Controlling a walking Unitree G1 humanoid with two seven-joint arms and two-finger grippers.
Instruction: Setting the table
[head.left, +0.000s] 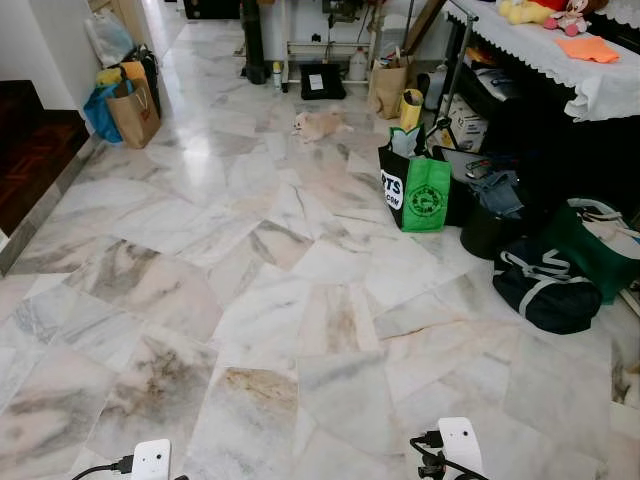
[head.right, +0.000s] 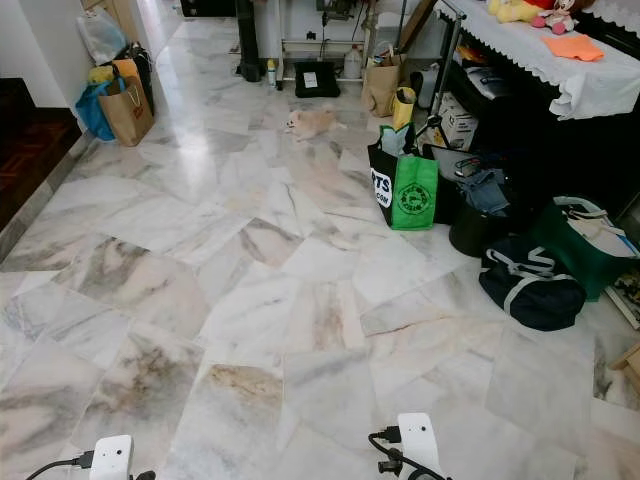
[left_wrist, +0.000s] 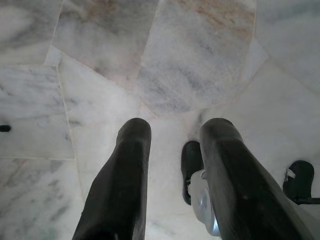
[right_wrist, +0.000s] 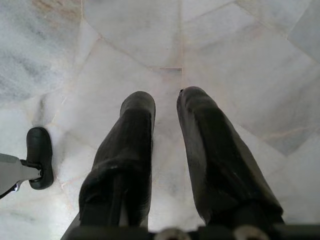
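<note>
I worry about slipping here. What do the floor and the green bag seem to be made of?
Floor: looks like polished marble in irregular slabs, grey-brown veining, glossy window glare far off.
Green bag: probably non-woven fabric or coated plastic tote; matte, soft creases, printed logo. Cannot tell which.

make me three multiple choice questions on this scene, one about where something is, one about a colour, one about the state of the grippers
1. Where does the table with the white lace cloth stand?
A. on the robot's right
B. on the robot's left
C. straight ahead in the middle of the floor

2. What colour is the shopping bag with the round logo, standing on the marble floor?
A. red
B. green
C. yellow

3. How are the left gripper and right gripper?
A. both clamped on plates
B. one holds a cup
C. both open and holding nothing

Answers: 1 A, the cloth-covered table runs along the right edge of the head views. 2 B, its front panel is bright green. 3 C, each wrist view shows bare marble in the gap between the two black fingers.
</note>
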